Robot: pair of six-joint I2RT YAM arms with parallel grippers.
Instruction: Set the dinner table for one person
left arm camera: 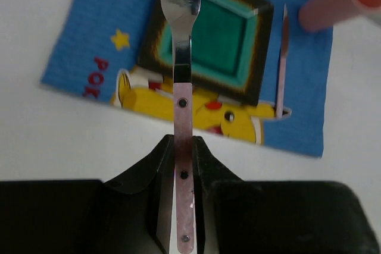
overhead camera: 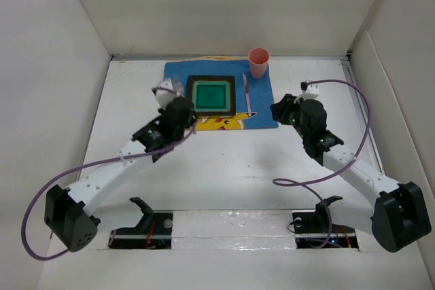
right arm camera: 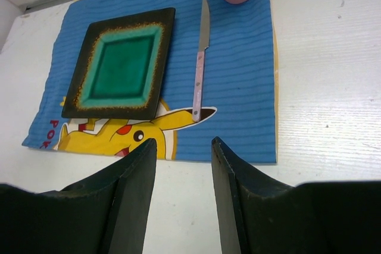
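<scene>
Left hand (left arm camera: 183,147) pinching a fork (left arm camera: 181,57) by its handle above the table (left arm camera: 59,138); right hand (right arm camera: 183,153) spread, facing the placemat's (right arm camera: 238,87) near edge.

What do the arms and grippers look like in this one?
Both arms match: the left arm and right arm have white links with black joints and bases, each trailed by a looping purple cable. The left gripper and right gripper are black and tapered.

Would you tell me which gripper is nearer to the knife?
Right. The right gripper is open just off the placemat, near the knife handle; the left gripper, holding a fork, is on the other side of the plate.
</scene>
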